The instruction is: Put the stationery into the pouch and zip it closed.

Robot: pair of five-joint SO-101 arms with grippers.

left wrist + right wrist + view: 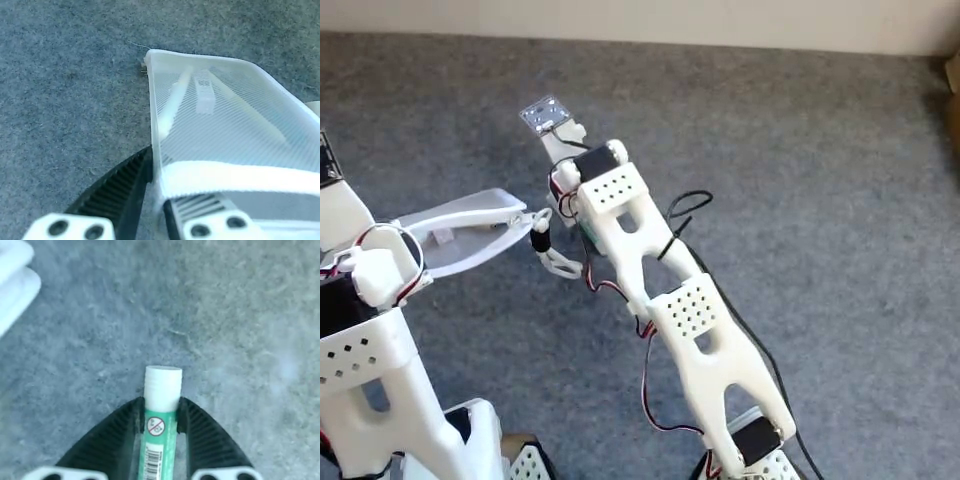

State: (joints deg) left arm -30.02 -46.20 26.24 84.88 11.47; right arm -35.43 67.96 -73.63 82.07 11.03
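Observation:
A translucent white pouch (pixel 220 125) hangs over the grey carpet with pale long items showing faintly through its wall. My left gripper (pixel 159 176) is shut on the pouch's edge. In the high view the pouch (pixel 460 232) is held out from the left arm toward the middle. My right gripper (pixel 160 403) is shut on a green glue stick (pixel 162 387), its white cap pointing along the carpet. In the high view the glue stick (pixel 590 236) shows beneath the right arm, just beside the pouch's end. Part of a white cord loop appears off to one side of the right gripper.
Grey carpet (pixel 800 170) covers the whole work area, with wide room to the right of the arms. A small black-and-white loop (pixel 548 250) hangs at the pouch's end. Loose cables (pixel 680 210) run along the right arm.

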